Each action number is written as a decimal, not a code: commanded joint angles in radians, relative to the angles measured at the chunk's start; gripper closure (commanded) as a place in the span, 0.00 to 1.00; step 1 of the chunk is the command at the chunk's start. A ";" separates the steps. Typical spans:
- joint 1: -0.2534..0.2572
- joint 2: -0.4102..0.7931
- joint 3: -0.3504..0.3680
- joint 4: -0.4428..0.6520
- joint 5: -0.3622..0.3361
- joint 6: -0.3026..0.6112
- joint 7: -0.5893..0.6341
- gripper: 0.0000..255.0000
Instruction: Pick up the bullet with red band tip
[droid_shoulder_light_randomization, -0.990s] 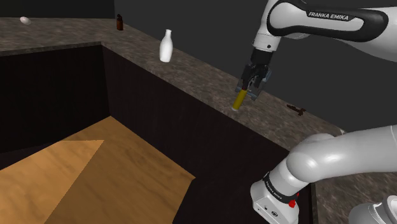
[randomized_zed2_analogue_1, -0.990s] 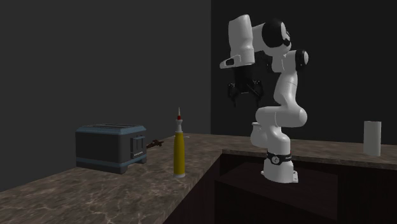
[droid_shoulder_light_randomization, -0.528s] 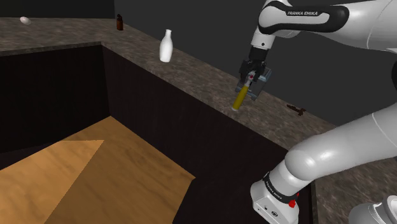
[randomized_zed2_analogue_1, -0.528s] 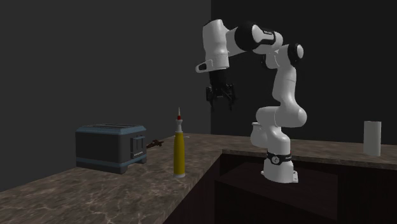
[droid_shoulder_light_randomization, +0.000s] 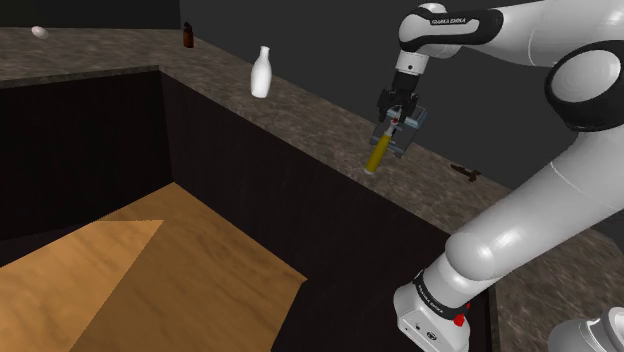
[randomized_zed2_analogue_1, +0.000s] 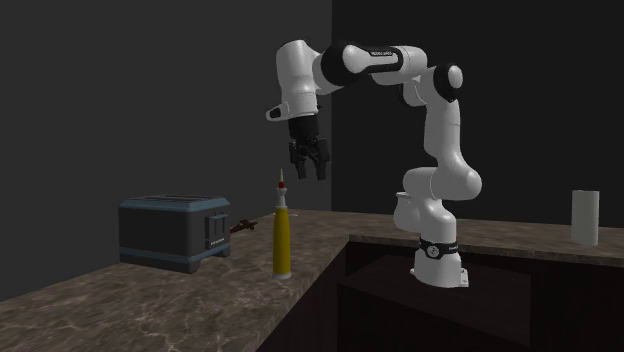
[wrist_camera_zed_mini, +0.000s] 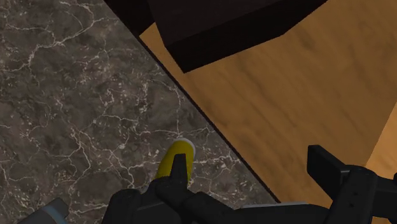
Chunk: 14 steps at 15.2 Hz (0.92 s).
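Yellow upright bullet with slim red-banded tip (randomized_zed2_analogue_1: 283, 235): stands on dark veined marble countertop (randomized_zed2_analogue_1: 150, 295), near its edge. All-black two-finger gripper (randomized_zed2_analogue_1: 309, 175): fingers spread, empty, hanging just above the tip, slightly offset. Status, judged: aligning, descent, clasp and lift not yet done.

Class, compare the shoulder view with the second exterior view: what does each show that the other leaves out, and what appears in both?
Shoulder view: a white bottle and a small dark bottle standing on the marbled counter, with a wooden floor below. Second exterior view: a plain white cylinder on the counter beyond the stand. Both: the upright yellow bullet, the open claw hovering near its red tip, and the white arm.
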 joint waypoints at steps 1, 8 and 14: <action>-0.018 0.069 -0.020 0.067 0.008 0.000 -0.004 0.00; -0.075 0.250 -0.070 0.254 0.042 -0.013 -0.021 0.00; -0.074 0.260 -0.069 0.179 0.044 0.072 -0.021 0.00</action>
